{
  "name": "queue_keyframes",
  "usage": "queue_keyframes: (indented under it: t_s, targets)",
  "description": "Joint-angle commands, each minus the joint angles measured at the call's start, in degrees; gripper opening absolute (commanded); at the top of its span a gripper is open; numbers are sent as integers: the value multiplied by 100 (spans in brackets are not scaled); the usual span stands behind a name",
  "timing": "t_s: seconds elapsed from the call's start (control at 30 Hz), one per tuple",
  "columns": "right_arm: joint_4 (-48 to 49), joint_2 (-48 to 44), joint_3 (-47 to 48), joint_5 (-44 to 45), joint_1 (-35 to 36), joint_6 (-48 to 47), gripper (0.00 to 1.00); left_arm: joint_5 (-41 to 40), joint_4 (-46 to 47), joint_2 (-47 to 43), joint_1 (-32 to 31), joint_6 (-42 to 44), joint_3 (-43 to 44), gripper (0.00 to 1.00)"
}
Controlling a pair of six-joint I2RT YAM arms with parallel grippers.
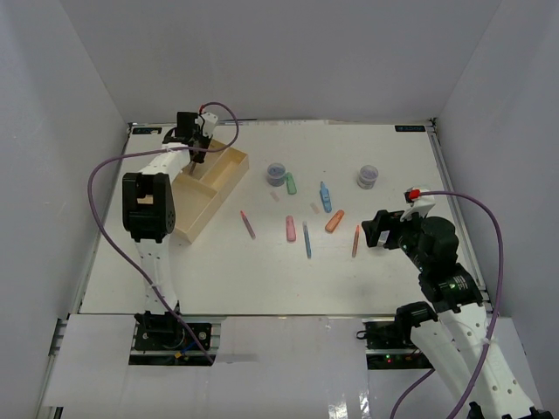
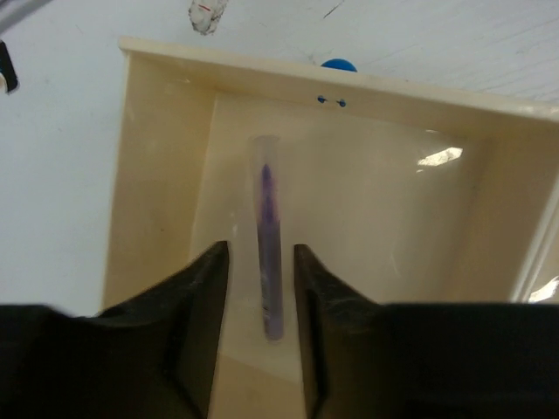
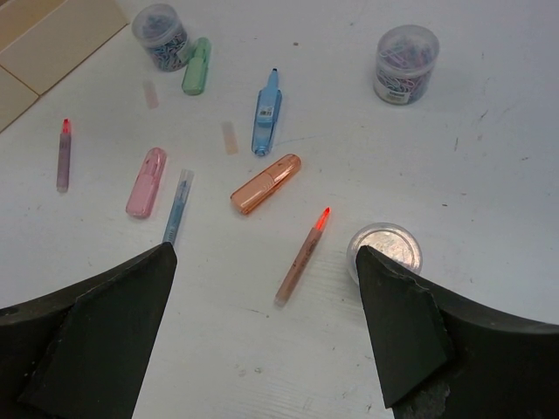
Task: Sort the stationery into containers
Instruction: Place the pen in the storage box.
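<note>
My left gripper (image 1: 197,142) hangs over the far end of the cream tray (image 1: 212,197). Its fingers stand slightly apart on either side of a thin purple-grey pen (image 2: 267,201), which lies on the compartment floor with a gap on both sides. My right gripper (image 3: 265,251) stands wide open and holds nothing, above the orange pen (image 3: 302,255) and a round jar (image 3: 385,249). On the table lie a pink pen (image 1: 248,224), a pink marker (image 1: 290,229), a blue pen (image 1: 307,239), an orange marker (image 1: 334,221), a blue marker (image 1: 325,197) and a green marker (image 1: 292,183).
Two more jars (image 1: 276,174) (image 1: 368,177) stand behind the markers. Two small pale strips lie among the markers. White walls close in the table on the left, right and far sides. The tray's near compartments (image 1: 194,216) hold nothing I can see.
</note>
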Motion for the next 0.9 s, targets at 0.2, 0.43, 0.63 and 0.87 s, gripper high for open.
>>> queue_keyframes:
  t_s: [0.2,0.43,0.63,0.87]
  targets:
    - [-6,-43,247,188,19,-185,90,54,70,-481,3,-496,358,82]
    - [-32,-70,485,258,10,-238,90,539,-457,-1973,-338,-2611,148,97]
    - [-198,-184,634,530,19,-124,90,265,-677,-3547,-1709,-4379,-1301,98]
    - [-418,-342,652,618,10,140,90,-209,-1134,-3822,-3677,-6128,-2384,98]
